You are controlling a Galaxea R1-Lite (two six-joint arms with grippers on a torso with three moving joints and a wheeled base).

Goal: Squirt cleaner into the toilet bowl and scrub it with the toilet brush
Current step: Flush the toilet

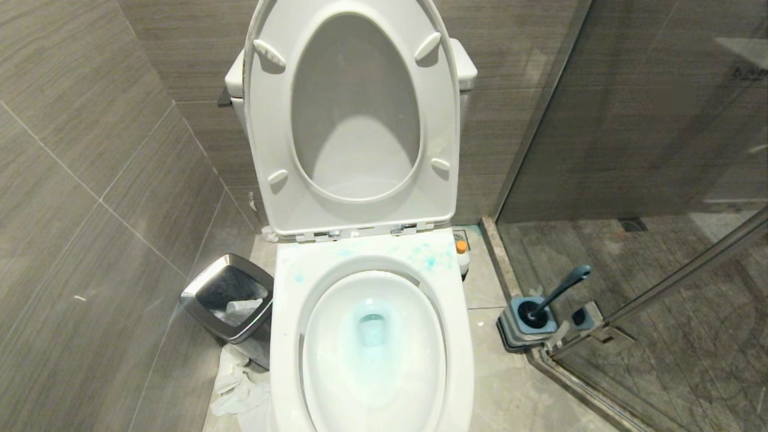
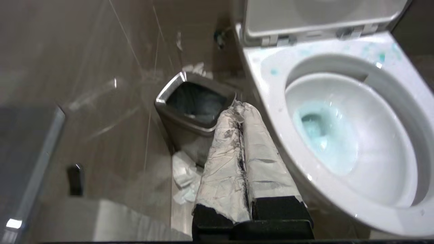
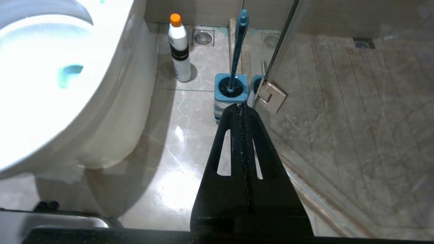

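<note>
Both grippers, left gripper (image 2: 241, 112) and right gripper (image 3: 241, 107), are held closed and empty; cleaner (image 1: 373, 336) is seen in the toilet bowl (image 1: 462, 336), while the toilet brush (image 1: 555, 294) is left holstered, scrubbing undone.

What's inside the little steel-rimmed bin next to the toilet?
The bin has a dark liner with crumpled white paper lying on top. Anything beneath the paper is hidden. More paper lies on the floor beside it.
</note>
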